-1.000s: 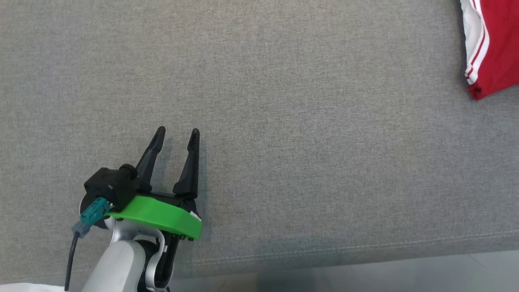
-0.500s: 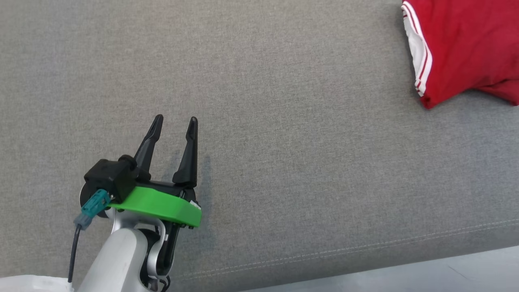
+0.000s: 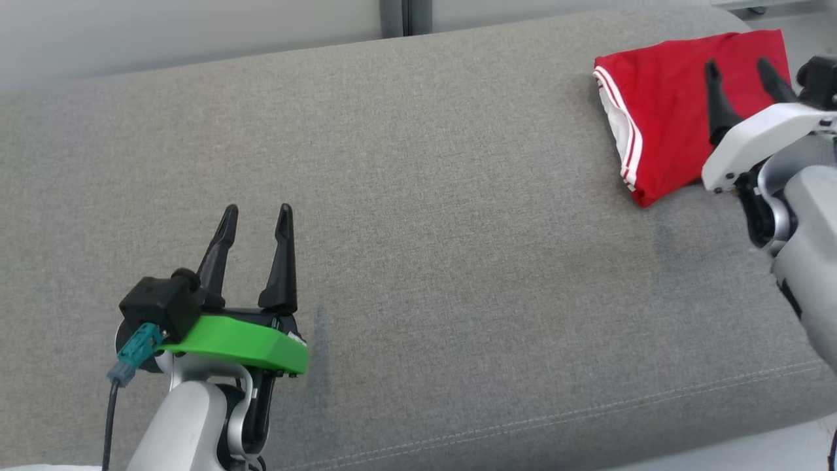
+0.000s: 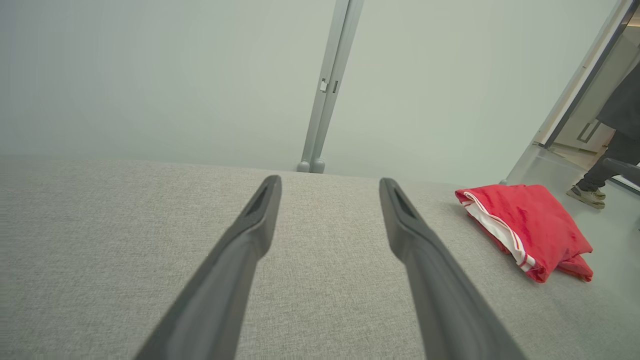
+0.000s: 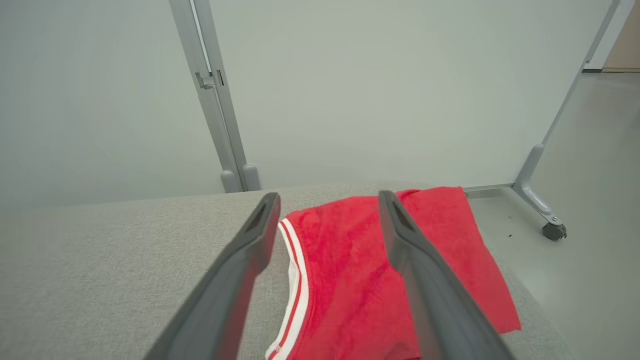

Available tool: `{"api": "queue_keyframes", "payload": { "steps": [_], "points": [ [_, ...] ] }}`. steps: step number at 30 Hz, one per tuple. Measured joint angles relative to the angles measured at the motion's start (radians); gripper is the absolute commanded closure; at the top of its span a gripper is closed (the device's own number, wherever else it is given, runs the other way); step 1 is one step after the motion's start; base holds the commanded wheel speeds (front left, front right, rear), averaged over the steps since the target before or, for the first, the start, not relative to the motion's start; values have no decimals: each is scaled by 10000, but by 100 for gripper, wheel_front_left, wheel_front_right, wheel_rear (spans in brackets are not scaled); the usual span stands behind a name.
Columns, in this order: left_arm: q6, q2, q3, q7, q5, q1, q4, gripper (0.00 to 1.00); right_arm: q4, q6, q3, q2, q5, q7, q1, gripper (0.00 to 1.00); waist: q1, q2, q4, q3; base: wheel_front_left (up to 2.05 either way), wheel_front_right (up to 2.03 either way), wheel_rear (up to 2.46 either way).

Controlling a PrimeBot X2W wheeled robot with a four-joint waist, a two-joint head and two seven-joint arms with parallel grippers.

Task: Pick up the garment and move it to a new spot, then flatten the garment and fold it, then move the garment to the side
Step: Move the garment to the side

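two pincers stand open over the grey cushion (image 3: 458,229). the left pincer (image 3: 256,209) hovers above the cushion's near left part, its fingers spread with nothing between them. the red garment (image 3: 660,111), with white striped trim, lies at the cushion's far right end. the right pincer (image 3: 735,64), fingers apart and empty, hangs over that same end, above the garment.

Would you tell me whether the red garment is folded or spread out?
Folded: the red garment lies doubled over in a compact bundle, layered edges showing.
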Motion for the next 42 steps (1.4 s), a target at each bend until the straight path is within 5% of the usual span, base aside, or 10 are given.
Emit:
{"api": "queue_keyframes", "payload": {
  "steps": [18, 42],
  "points": [
    [153, 23, 1058, -291, 546, 1210, 658, 0, -2527, -539, -871, 926, -635, -90, 2427, 0, 0, 0, 247, -964, 0, 0, 0],
    [184, -136, 1891, -345, 970, 2685, 514, 0, -4863, -633, -2100, 1542, -2571, -90, 5836, 0, 0, 0, 56, -1766, 0, 0, 0]
  ]
}}
